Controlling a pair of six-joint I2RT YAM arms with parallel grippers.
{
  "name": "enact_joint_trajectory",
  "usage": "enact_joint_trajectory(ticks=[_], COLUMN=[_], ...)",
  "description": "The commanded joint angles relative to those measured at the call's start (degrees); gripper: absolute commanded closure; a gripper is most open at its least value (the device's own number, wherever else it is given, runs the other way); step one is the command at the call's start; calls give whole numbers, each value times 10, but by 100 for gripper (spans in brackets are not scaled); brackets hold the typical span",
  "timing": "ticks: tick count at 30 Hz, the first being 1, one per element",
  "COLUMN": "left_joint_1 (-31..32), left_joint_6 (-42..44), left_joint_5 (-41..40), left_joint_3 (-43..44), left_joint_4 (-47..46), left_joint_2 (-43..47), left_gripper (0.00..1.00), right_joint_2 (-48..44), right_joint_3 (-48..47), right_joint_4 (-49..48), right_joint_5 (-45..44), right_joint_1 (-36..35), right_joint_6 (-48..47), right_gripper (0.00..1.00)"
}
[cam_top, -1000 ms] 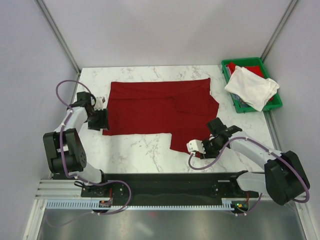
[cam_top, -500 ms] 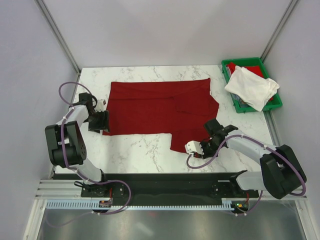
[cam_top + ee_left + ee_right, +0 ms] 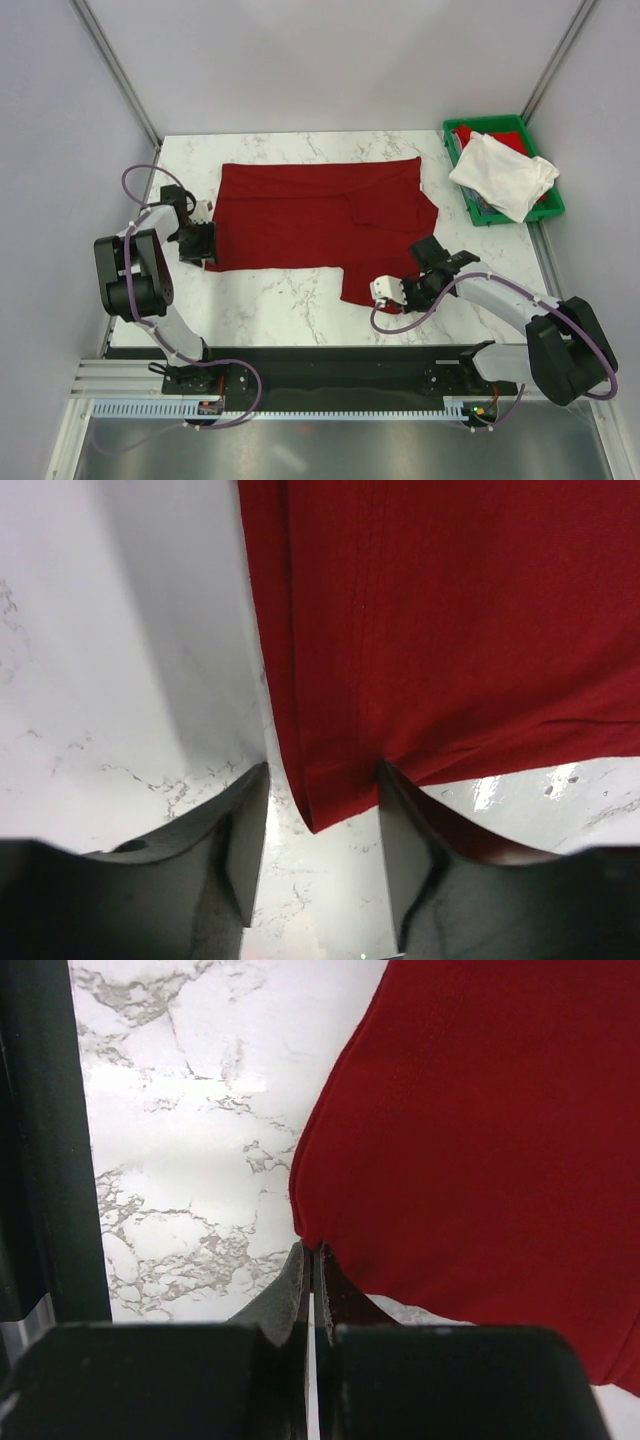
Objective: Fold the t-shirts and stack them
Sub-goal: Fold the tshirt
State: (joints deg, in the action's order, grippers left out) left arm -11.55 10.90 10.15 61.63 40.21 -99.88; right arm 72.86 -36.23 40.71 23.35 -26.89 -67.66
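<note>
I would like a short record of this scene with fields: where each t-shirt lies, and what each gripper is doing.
dark red t-shirt: spread out on the table
off-white t-shirt: crumpled in the green bin, far right
left gripper: open, fingers either side of the red shirt's near left corner
right gripper: shut on the red shirt's near right edge
stack: none yet

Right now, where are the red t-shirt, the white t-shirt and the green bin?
red t-shirt [image 3: 300, 215]: top external view, middle of the spread cloth.
white t-shirt [image 3: 505, 175]: top external view, middle of the bunched cloth.
green bin [image 3: 490, 122]: top external view, far rim.
</note>
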Motion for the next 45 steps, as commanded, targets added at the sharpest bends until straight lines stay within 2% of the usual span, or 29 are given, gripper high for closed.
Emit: enact_joint_trajectory(ticks=[1,3,9,11,16,19,24,29,35,39,45], left_joint_1=[-4,-4,-4,-3,-4,-5,-3,7,7,7,7], left_joint_6=[-9,-10,-7,-5,-4,-3,-3,6,16,22,19], left_joint_5=[0,5,14,23,52,65,89,91,97,109,127], left_joint_3=[21,17,8,11,30,52,97,165,247,327,422], left_joint_4=[-7,-7,7,13,37,54,77,109,124,143,152], left_joint_2=[-11,-10,20,25,27,30,34,13,-30,-87,-171], left_gripper=[49,53,56,68,89,98,98,98,98,98,98], right_joint_2=[-14,-16,-22,-25,-52,-83,-103,-79,-6,67,155], right_joint_3=[-13,-14,-17,-18,-38,-65,-116,-171,-239,-305,-399], right_joint_4=[-12,-12,-23,-33,-49,-55,-55,-71,-102,-114,-122], right_joint_5=[1,-2,-8,-11,-47,-78,-117,-139,-149,-151,-157], right_joint_1=[-2,-2,-2,-1,0,10,26,61,95,129,150], right_joint_6=[16,19,48,65,146,183,223,266,289,315,307], right_gripper=[99,99,99,100,100,100,100,100,100,100,100])
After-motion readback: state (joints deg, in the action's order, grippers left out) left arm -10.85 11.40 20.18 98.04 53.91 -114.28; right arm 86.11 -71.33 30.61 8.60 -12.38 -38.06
